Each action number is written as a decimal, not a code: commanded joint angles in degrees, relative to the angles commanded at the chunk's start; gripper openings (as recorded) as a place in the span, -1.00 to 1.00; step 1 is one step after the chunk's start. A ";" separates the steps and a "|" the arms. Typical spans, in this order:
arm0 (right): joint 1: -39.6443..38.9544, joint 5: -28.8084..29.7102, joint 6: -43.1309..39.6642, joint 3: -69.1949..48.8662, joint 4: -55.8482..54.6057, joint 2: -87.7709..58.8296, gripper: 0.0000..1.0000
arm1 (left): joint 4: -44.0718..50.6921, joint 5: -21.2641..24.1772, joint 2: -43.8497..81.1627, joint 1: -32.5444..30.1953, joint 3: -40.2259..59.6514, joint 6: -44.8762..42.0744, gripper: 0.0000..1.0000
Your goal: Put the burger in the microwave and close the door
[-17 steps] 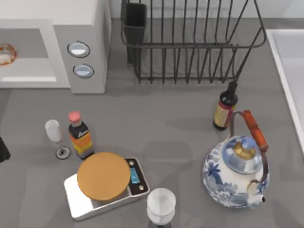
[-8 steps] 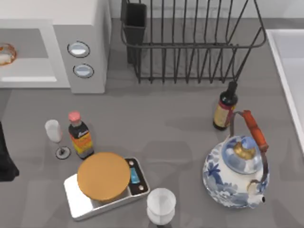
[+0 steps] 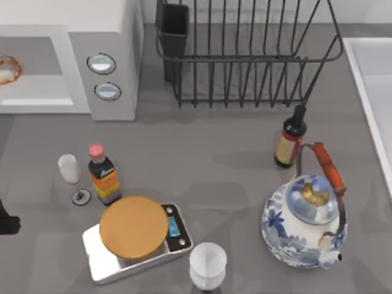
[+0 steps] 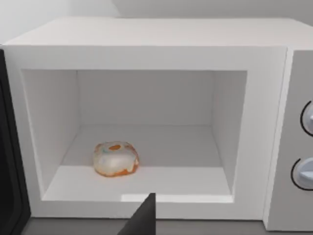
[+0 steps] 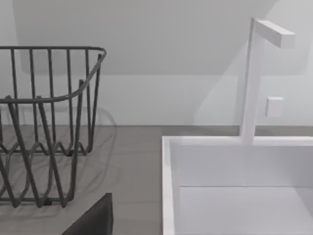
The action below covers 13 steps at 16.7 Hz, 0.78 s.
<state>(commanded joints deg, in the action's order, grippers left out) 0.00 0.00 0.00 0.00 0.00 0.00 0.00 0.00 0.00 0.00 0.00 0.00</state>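
The burger (image 4: 116,159) sat inside the open microwave (image 3: 113,58), on the floor of its white cavity toward one side. The left hand (image 3: 7,222) was at the left edge of the grey surface (image 3: 202,165); whether its fingers were spread I cannot tell. Behind stood a black dish rack (image 3: 245,55), beside a white sink (image 5: 234,181) against a pale wall (image 5: 161,58).

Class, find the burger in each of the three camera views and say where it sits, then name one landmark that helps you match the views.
Top view: the burger lies at the picture's far left edge, inside the microwave cavity.
Left wrist view: the burger rests on the cavity floor, towards the cavity's left wall.
Right wrist view: not in it.
Shared landmark: the microwave's two round dials.
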 joint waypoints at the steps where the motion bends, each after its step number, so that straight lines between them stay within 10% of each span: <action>1: 0.00 0.00 0.00 0.00 0.00 0.00 1.00 | 0.00 0.00 0.00 0.00 0.00 0.00 -0.06; 7: 0.00 0.00 0.00 0.00 0.00 0.00 1.00 | 0.00 0.00 0.00 0.00 0.00 0.00 -0.96; 13: 0.00 0.00 0.00 0.00 0.00 0.00 1.00 | 0.00 0.00 0.00 0.00 0.00 0.00 -1.00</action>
<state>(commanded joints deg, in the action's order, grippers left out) 0.00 0.00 0.00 0.00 0.00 0.00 0.00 0.00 0.00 0.00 0.00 0.00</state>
